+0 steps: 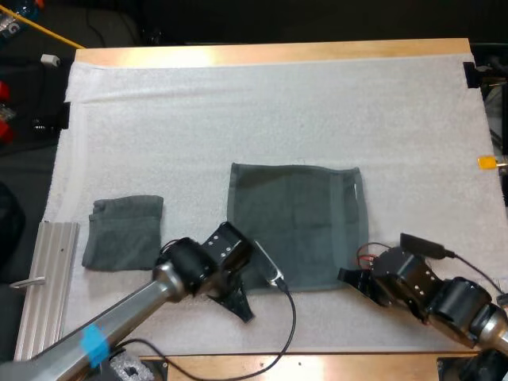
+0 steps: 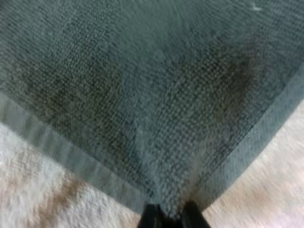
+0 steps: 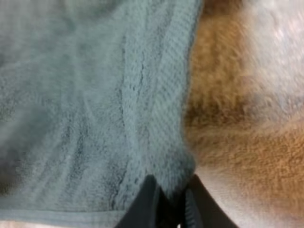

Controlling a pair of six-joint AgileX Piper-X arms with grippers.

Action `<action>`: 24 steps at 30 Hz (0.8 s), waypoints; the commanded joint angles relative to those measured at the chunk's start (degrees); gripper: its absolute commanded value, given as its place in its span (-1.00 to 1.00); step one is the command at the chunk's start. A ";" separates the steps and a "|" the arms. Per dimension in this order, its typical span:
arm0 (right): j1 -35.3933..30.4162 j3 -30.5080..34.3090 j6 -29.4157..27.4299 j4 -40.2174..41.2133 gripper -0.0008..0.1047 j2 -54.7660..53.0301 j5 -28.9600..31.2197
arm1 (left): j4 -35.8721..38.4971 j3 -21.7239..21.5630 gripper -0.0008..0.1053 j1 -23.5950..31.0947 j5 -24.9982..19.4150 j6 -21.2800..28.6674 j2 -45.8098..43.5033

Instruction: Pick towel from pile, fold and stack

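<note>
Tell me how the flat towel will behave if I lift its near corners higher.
Probably floppy: the flat towel hangs limp at its lifted near edge, so its middle should sag between the left gripper and right gripper. Likely light, though the fuzzy mat may drag on it. Its textured weave should resist slipping.

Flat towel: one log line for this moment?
flat towel spread, near edge lifted off mat | left gripper shut on its near-left corner | right gripper shut on its near-right corner | folded towel apart, to its left
</note>
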 commanded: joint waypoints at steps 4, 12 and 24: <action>0.13 -4.94 -3.77 9.63 -0.99 -0.39 0.82 | 4.81 -0.29 -0.98 -0.28 3.76 -0.99 -4.77; 7.03 -9.02 -5.33 16.74 -0.99 -0.39 -0.96 | 10.07 -0.29 -0.98 -0.28 7.66 -3.27 -12.03; 12.00 -9.02 7.64 14.57 -0.99 -0.30 5.68 | 3.28 -0.29 -0.98 1.07 8.80 -3.16 -12.06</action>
